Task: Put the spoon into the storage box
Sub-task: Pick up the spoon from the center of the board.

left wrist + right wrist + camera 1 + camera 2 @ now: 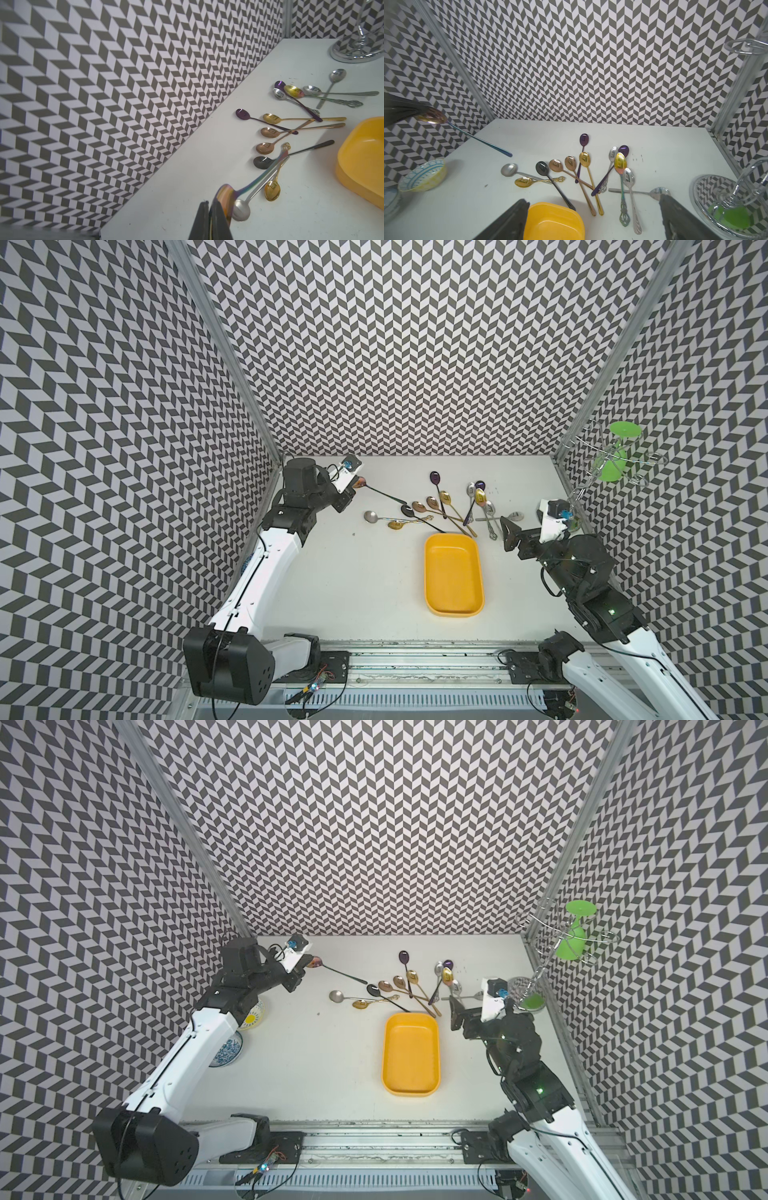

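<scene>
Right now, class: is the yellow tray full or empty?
Empty: the yellow tray shows only its bare floor in both top views; nothing lies inside.

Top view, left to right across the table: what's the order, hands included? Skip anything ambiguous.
Left hand → iridescent spoon it holds → yellow storage box → right hand, open → hanging green cup.

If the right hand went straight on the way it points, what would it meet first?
Probably the patterned back wall; the open right hand aims there, though depth is unclear.
</scene>
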